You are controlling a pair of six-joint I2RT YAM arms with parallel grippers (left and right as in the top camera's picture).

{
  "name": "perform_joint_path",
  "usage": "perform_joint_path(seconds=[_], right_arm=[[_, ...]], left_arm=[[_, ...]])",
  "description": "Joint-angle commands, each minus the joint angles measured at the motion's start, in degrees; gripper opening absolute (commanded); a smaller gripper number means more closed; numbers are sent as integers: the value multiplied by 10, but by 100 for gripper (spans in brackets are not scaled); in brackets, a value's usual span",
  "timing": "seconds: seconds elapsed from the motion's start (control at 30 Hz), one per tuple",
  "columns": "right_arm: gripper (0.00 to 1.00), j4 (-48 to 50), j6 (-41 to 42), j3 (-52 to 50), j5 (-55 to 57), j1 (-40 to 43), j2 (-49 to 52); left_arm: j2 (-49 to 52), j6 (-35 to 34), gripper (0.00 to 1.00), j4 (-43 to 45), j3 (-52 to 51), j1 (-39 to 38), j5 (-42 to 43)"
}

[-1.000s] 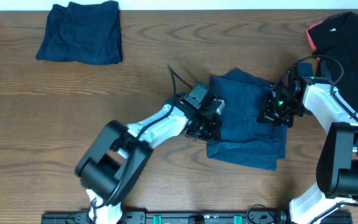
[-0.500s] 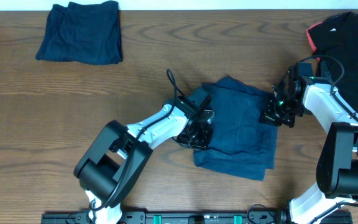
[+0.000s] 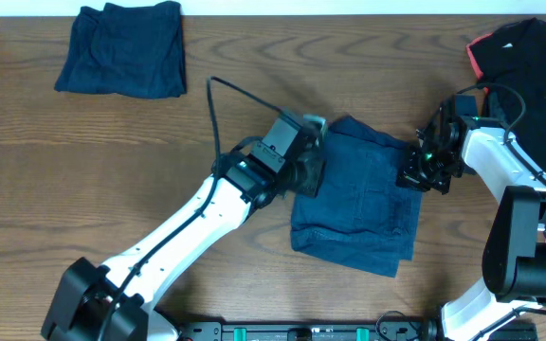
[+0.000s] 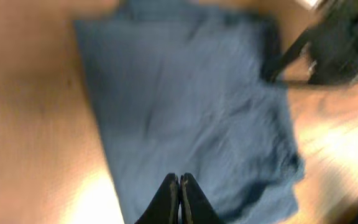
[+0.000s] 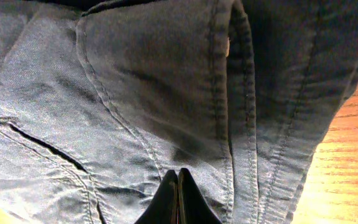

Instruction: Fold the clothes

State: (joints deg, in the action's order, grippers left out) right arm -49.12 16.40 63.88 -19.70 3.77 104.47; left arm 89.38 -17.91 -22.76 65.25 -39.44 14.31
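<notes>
So the blue shorts (image 3: 358, 204) lay folded on the tabletop (image 3: 112, 161), just under the left end effector (image 3: 303, 175) and close by the right end effector (image 3: 413, 178), both pinched closed on nothing.

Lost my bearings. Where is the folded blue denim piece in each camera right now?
Overhead: denim piece sits centre-right of the picture.
Left wrist: it fills the middle of the frame, blurred.
Right wrist: it fills nearly the whole frame, seams close up.
Shared landmark: right tool at its right edge; dark blur top right in left wrist; closed tips bottom centre in right wrist.
</notes>
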Motion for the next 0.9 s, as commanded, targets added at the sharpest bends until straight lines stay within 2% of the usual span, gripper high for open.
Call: perform_joint_path(seconds=[0.0, 0.3, 0.63, 0.87], right_arm=[[1, 1, 10, -4, -3, -10, 2], [1, -2, 10, -4, -2, -28, 2], [1, -14, 10, -4, -2, -29, 2], [1, -23, 9, -4, -2, -30, 2]], left_arm=[[25, 9, 6, 32, 2, 2, -19], [131, 9, 6, 148, 2, 4, -17], [244, 9, 6, 208, 2, 45, -17], [271, 25, 7, 224, 3, 94, -19]])
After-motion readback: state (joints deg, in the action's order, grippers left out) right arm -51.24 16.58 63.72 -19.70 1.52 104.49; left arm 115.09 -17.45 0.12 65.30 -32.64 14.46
